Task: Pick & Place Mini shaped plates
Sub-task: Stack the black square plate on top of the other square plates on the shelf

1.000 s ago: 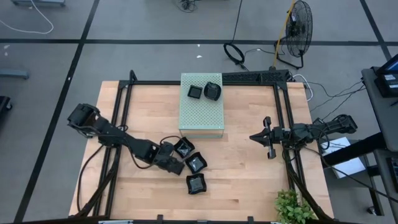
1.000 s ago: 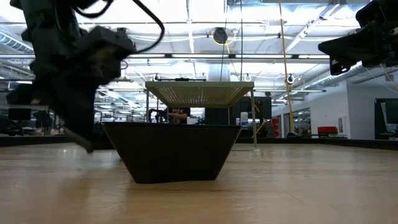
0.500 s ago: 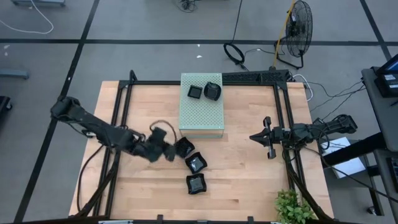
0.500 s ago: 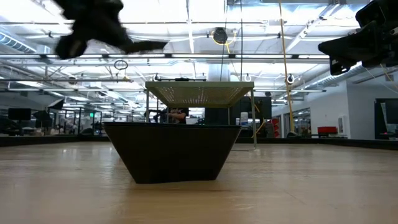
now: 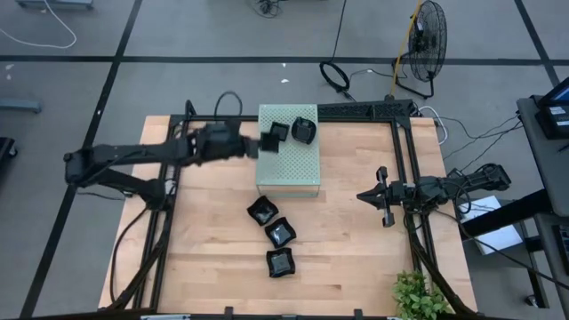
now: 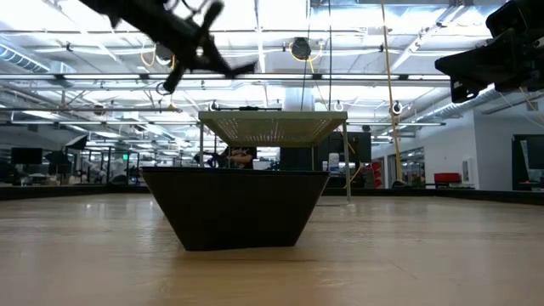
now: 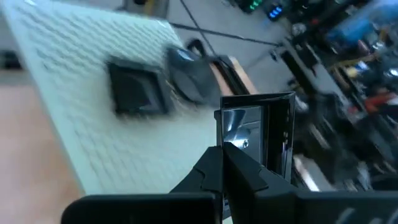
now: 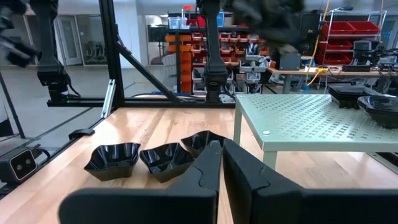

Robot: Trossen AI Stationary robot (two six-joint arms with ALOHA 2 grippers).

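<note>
My left gripper (image 5: 258,144) (image 7: 224,154) hangs over the left far part of the pale green perforated box (image 5: 289,164), shut on a small square black plate (image 5: 269,141). Two more plates rest flat on the box's top: a square one (image 5: 280,131) (image 7: 137,90) and a rounded one (image 5: 304,131) (image 7: 193,74). Three plates sit in a row on the table in front of the box (image 5: 261,211) (image 5: 279,233) (image 5: 280,261). My right gripper (image 5: 384,197) (image 8: 221,155) waits shut above the table's right side. My left gripper pinches the square plate between its two fingers by one edge of the rim (image 7: 241,144). The fingers reach in from the table's left. The plate is lifted clear above the box and held roughly level, its glossy hollow (image 7: 252,124) facing the wrist camera.
A black metal frame (image 5: 182,124) runs along the table's left, far and right sides. A potted plant (image 5: 416,298) stands at the near right corner. In the low view the nearest plate (image 6: 234,208) fills the foreground, with the box (image 6: 272,127) behind it.
My left gripper has risen from the table beside the row of three plates and swung toward the far edge and rightward, arriving over the green box with the square plate lifted clear. The three plates on the table and the two on the box have stayed put.
</note>
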